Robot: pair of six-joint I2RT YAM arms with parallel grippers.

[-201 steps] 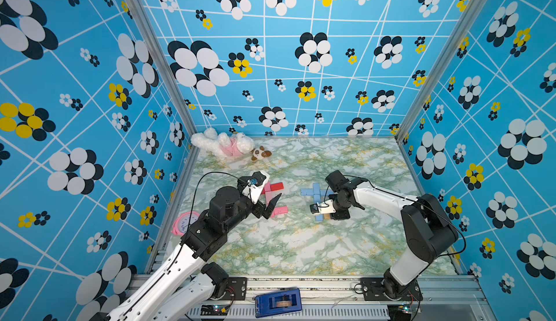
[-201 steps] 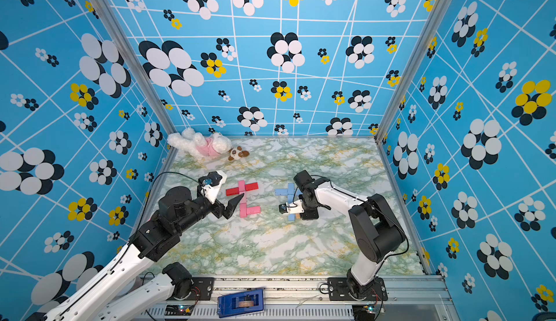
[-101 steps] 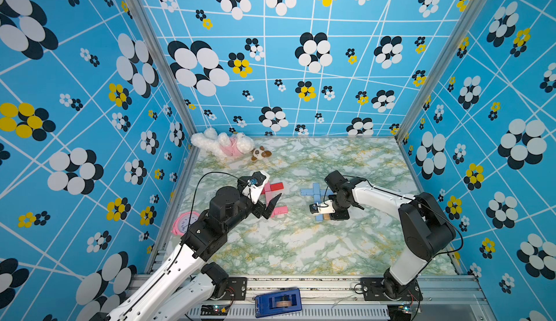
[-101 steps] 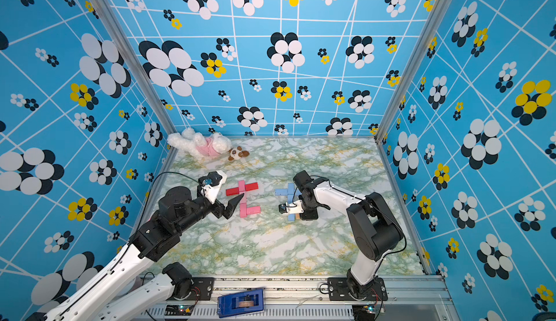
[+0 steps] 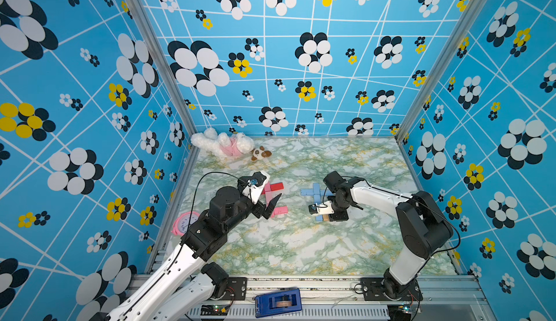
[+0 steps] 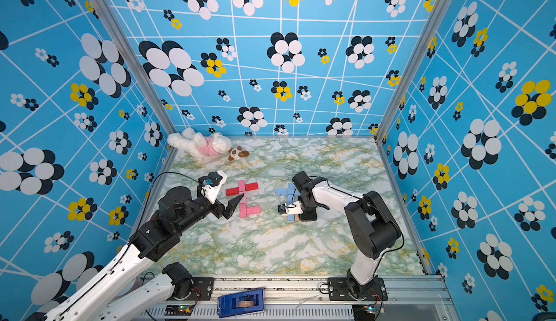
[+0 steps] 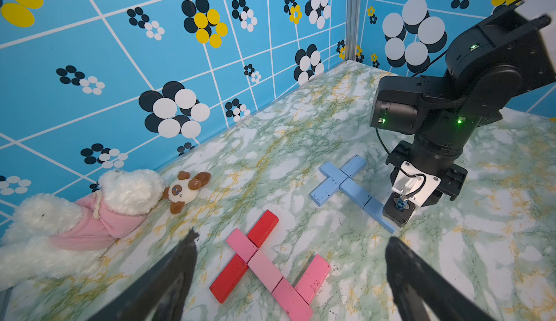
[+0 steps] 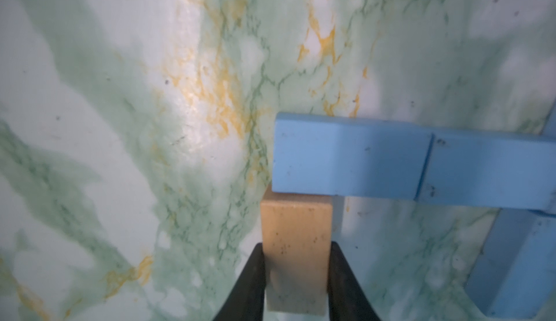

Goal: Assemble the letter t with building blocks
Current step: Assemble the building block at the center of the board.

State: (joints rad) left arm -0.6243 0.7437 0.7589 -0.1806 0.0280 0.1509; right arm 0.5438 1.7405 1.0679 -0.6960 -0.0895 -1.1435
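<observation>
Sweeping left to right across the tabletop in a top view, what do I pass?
In a top view: white-and-pink plush toy → red and pink blocks → light blue blocks. Left out for overlap: small brown-and-white plush, open left gripper, right gripper shut on the tan block.

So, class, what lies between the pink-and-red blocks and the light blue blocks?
Nothing: only bare marbled table separates the pink-and-red blocks from the light blue blocks, in a top view.

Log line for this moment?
left gripper open, empty | right gripper shut on tan block | tan block beside end blue block
</observation>
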